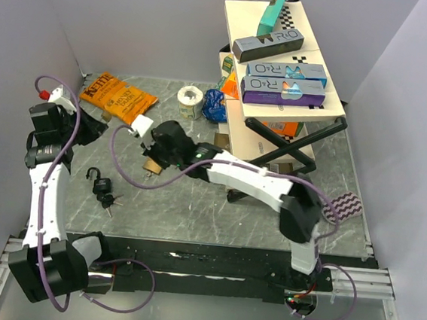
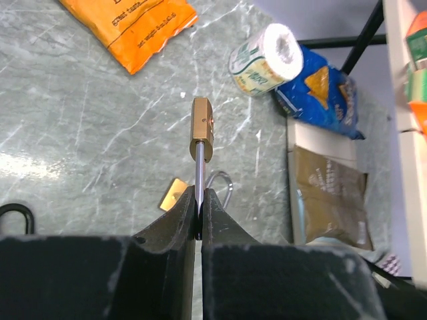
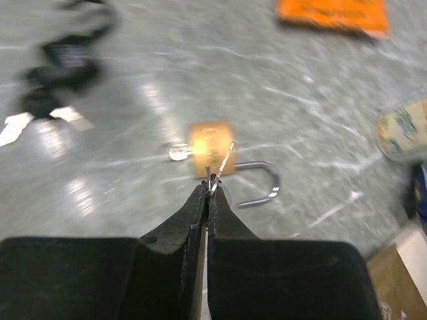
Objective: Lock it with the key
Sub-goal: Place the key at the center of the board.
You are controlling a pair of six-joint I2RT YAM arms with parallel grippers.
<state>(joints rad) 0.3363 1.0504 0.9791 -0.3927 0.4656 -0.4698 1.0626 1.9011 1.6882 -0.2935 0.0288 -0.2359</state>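
A brass padlock lies flat on the marble table with its steel shackle swung open; it also shows in the top view and the left wrist view. My right gripper moves fast, high above it, shut on a thin silver key that points down at the lock. My left gripper is shut on the steel shank of a second small brass padlock, held edge-on above the table.
A black padlock with keys lies front left. An orange chips bag, a paper roll and a blue snack bag sit at the back. A rack stacked with boxes stands at the right.
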